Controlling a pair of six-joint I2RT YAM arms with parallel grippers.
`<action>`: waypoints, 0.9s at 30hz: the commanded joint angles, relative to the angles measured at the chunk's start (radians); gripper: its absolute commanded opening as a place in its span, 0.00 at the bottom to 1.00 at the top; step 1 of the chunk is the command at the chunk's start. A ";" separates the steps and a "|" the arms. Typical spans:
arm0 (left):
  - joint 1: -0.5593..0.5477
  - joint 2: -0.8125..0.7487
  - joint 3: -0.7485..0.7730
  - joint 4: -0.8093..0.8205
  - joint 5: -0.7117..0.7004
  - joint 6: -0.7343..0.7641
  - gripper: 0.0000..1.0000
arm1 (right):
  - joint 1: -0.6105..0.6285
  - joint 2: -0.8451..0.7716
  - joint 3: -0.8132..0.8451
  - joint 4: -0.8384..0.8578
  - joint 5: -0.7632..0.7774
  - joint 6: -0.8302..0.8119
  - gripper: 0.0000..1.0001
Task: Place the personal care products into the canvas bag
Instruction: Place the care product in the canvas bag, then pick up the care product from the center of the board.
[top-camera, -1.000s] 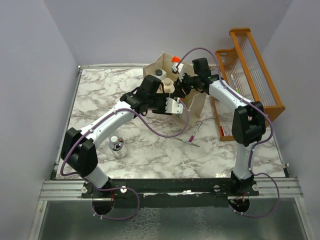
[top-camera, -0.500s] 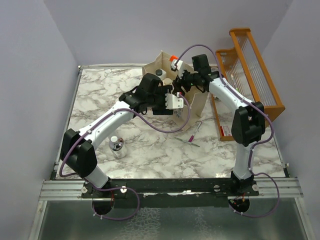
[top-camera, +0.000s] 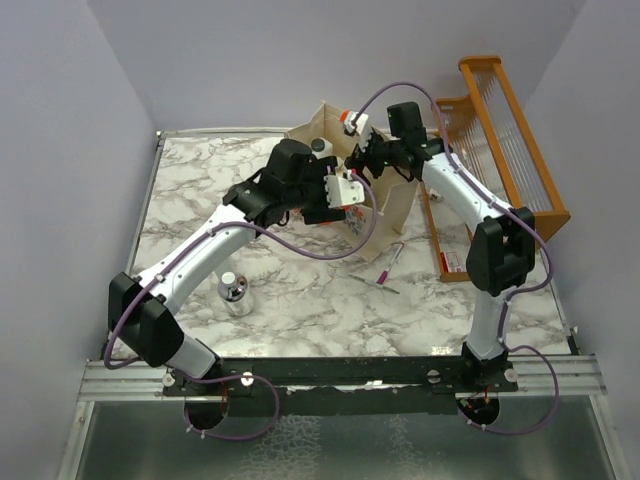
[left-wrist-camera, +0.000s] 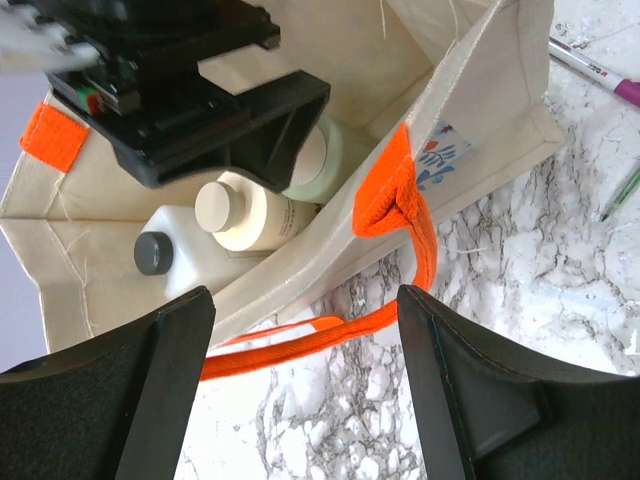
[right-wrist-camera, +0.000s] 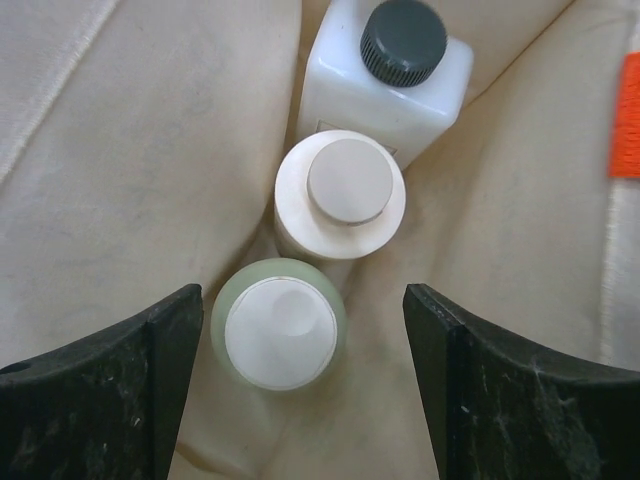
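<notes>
From above, the canvas bag (top-camera: 398, 205) stands at the far side of the table (top-camera: 200, 210) with both arms over its mouth, and the short clear bottle (top-camera: 233, 293) stands well apart from it. In the left wrist view, the left gripper (left-wrist-camera: 305, 385) is spread wide and empty over the bag's rim. In the right wrist view, the right gripper (right-wrist-camera: 305, 400) is spread and empty above the white bottle (right-wrist-camera: 400, 75), beige bottle (right-wrist-camera: 342, 195) and olive-green bottle (right-wrist-camera: 280, 332) inside the bag.

Three bottles (right-wrist-camera: 340, 192) inside canvas bag (left-wrist-camera: 490, 110), clear bottle (top-camera: 234, 294) outside
</notes>
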 joint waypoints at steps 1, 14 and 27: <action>0.002 -0.065 0.014 -0.031 -0.039 -0.053 0.77 | 0.001 -0.105 0.044 -0.001 -0.001 0.019 0.82; 0.159 -0.197 -0.047 -0.093 -0.036 -0.170 0.86 | 0.001 -0.270 0.065 0.001 -0.036 0.131 0.86; 0.477 -0.303 -0.115 -0.426 -0.037 -0.303 0.88 | 0.000 -0.355 -0.023 -0.007 -0.144 0.189 0.88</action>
